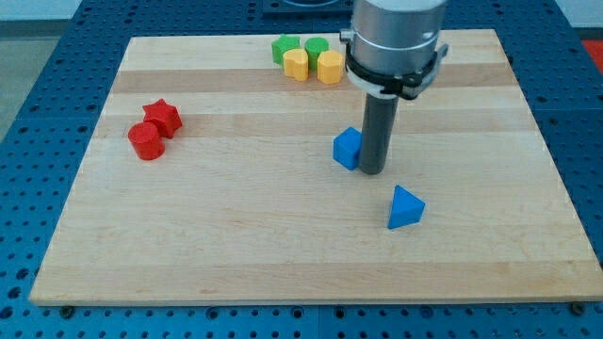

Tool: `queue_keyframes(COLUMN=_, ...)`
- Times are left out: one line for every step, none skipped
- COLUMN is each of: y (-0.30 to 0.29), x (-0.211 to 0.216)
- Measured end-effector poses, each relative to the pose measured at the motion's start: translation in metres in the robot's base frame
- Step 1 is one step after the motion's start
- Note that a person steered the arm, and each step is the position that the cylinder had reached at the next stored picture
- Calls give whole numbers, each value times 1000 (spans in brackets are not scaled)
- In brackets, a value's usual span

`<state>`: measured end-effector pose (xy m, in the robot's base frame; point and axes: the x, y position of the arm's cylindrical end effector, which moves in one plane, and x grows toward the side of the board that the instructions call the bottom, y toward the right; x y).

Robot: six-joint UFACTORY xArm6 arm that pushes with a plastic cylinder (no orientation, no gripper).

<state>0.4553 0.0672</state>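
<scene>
My tip (373,171) rests on the wooden board (236,235) just right of centre. It touches, or nearly touches, the right side of a blue cube (347,148). A blue triangular block (405,208) lies a short way down and to the right of the tip, apart from it. Near the view's top, two green blocks (285,46) (317,46) and two yellow blocks (297,64) (330,67) form a tight cluster, just left of the arm's grey body (396,42).
At the view's left a red star block (163,116) and a red cylinder (146,141) sit touching each other. The board lies on a blue perforated table (38,141) that shows on all sides.
</scene>
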Motion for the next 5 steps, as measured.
queue_keyframes(y=-3, x=-21)
queue_keyframes(y=-15, x=-38)
queue_keyframes(y=-30, x=-51)
queue_keyframes(y=-50, x=-55)
queue_keyframes(y=-76, x=-55)
